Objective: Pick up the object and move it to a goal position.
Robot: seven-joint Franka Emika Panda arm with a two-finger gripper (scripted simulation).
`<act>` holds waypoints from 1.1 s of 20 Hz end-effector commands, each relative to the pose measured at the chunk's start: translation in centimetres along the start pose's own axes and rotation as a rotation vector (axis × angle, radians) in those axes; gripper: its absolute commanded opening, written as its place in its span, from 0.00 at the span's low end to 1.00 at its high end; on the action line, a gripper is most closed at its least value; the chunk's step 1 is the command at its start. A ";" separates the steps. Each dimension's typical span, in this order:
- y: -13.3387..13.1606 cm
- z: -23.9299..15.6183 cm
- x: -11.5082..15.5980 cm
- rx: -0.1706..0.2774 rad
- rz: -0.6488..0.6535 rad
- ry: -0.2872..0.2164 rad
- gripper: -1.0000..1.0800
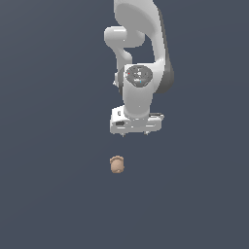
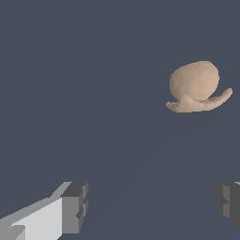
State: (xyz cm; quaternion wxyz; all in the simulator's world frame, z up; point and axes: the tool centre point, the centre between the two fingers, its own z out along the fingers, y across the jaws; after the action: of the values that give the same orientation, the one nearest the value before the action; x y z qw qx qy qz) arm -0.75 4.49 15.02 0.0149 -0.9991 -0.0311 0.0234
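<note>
The object (image 1: 116, 165) is a small tan rounded lump with a darker cap end, lying on the dark grey floor in the exterior view. My white gripper (image 1: 134, 132) hangs above it, slightly toward the exterior view's right, and does not touch it. The wrist view shows the object (image 2: 195, 86) as a peach dome with a thin flared brim. There my gripper (image 2: 152, 204) is open, its two grey fingertips (image 2: 75, 206) set wide apart with nothing between them. The object lies off to one side of the gap, not between the fingers.
The white arm (image 1: 141, 53) rises behind the gripper toward the top of the exterior view. The floor (image 1: 48, 146) is a plain dark blue-grey surface with no other object in sight.
</note>
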 end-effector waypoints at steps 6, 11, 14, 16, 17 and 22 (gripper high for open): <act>-0.4 -0.7 0.2 -0.015 -0.010 0.006 0.96; -0.7 -1.2 0.5 -0.027 -0.019 0.011 0.96; -0.7 -1.2 0.4 -0.025 -0.018 0.011 0.96; -0.7 -1.1 0.5 -0.026 -0.019 0.011 0.96; -0.6 -1.1 0.6 -0.026 -0.020 0.011 0.96; 0.3 -0.5 1.6 -0.026 -0.028 0.015 0.96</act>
State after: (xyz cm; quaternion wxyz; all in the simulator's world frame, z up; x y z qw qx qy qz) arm 0.55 4.62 15.73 0.0026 -0.9989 -0.0442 0.0157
